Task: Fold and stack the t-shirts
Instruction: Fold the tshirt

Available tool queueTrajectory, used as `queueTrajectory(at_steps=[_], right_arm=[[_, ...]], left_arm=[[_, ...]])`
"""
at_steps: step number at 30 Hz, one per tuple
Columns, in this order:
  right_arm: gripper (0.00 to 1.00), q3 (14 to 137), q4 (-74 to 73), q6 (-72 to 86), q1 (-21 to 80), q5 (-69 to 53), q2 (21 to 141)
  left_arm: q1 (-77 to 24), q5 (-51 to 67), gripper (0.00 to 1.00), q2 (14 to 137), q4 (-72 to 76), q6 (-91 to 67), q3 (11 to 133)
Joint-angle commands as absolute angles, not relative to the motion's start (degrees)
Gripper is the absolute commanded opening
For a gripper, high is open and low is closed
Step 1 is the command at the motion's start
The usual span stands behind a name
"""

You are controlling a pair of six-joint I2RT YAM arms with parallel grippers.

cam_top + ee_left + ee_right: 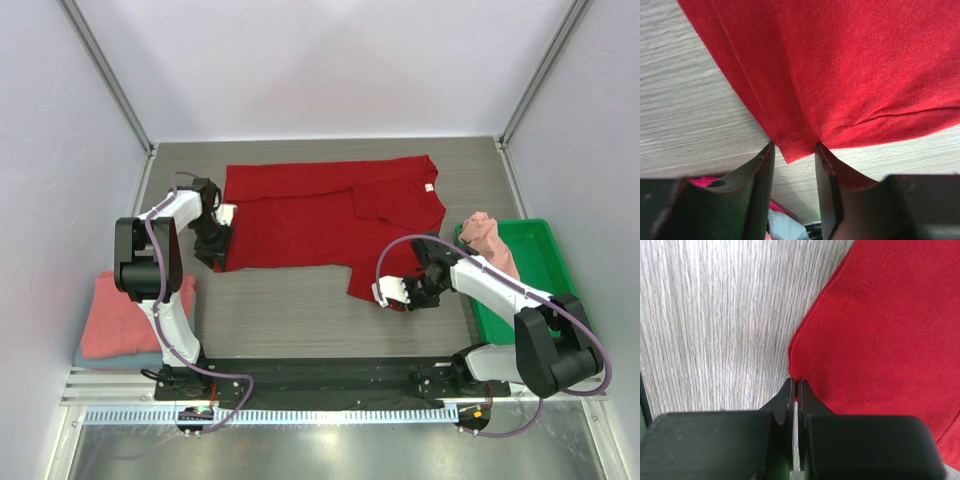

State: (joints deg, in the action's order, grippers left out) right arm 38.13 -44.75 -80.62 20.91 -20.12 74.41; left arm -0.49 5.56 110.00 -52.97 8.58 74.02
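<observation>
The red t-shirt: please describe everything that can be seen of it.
The red t-shirt is soft, deep red knit cloth with stitched hems and a small white label at its right end. It lies flat across the wood-grain table, one part folded over on top. The left gripper is closing on its left near corner; the right gripper is shut on its near hem, apparently pinching it.

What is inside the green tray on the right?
A crumpled salmon-pink t-shirt sits in the green tray's far left corner; the floor elsewhere looks bare. The right arm hides the near right part.
</observation>
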Motion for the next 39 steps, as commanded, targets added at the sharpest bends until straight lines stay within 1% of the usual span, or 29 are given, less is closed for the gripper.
queueTrajectory(at_steps=[1,4,5,7,8,13,18,23,29,34,39], right_arm=[[0.01,39.8,-43.9,-79.7,21.3,-19.5,74.4],[0.01,39.6,-43.9,-79.5,21.4,-19.6,74.4],[0.01,39.5,-43.9,-78.8,21.3,-19.7,74.4],[0.01,39.6,-43.5,-78.0,21.3,-19.6,74.4],[0.01,40.2,-43.2,-76.4,21.4,-19.4,74.3],[0.01,44.6,-41.9,-70.2,21.2,-19.4,71.6],[0.01,53.3,-41.0,-62.7,20.5,-18.0,70.0],[0.01,61.3,-38.5,-59.1,18.9,-15.0,71.3],[0.01,71.3,-33.7,-54.2,15.1,-13.6,77.6],[0.01,78.3,-30.5,-53.5,12.4,-13.1,83.2],[0.01,82.3,-28.1,-52.7,10.5,-12.3,87.0]], left_arm=[[-0.3,6.0,0.38,111.0,-52.7,9.8,74.4],[-0.3,6.9,0.27,111.6,-53.9,10.2,74.8],[-0.3,7.0,0.18,111.5,-54.2,10.3,74.8],[-0.3,7.4,0.08,111.4,-55.0,10.8,75.1],[-0.3,7.6,0.0,111.0,-55.3,11.0,75.1],[-0.3,8.0,0.0,110.5,-57.7,11.2,79.5],[-0.3,9.5,0.0,110.7,-61.3,11.8,87.3],[-0.3,10.4,0.0,111.3,-63.5,12.3,92.6],[-0.3,11.3,0.0,113.9,-64.9,12.0,99.7],[-0.3,11.1,0.0,116.2,-66.0,11.3,107.2],[1.9,10.9,0.0,119.2,-66.8,10.8,113.5]])
